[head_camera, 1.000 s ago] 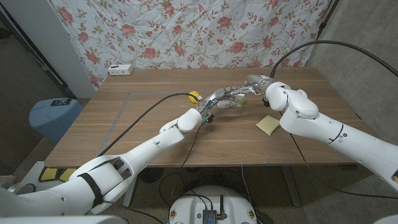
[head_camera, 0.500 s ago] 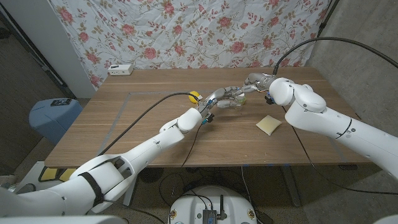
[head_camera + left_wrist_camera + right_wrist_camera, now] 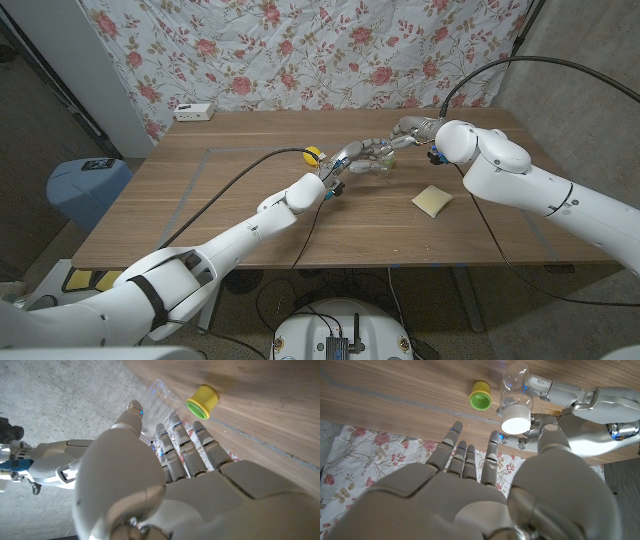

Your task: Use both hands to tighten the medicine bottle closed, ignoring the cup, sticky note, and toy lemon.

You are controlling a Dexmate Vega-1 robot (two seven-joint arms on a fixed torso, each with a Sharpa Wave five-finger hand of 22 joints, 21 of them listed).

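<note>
So the bottle sits toward the table's far edge, a bit right of middle, with the left hand wrapped around its clear body; the white cap faces the right hand, so the long axis runs pretty much straight from one palm to the other. The right hand is spread and holding nothing — just short of the cap, not touching; it's the one that has to close in and twist, I'd guess. Versus a second ago, the right arm has swung its elbow outward; the bottle and left hand haven't budged. The cup is just beside them, and the sticky note is nearer the front edge.
</note>
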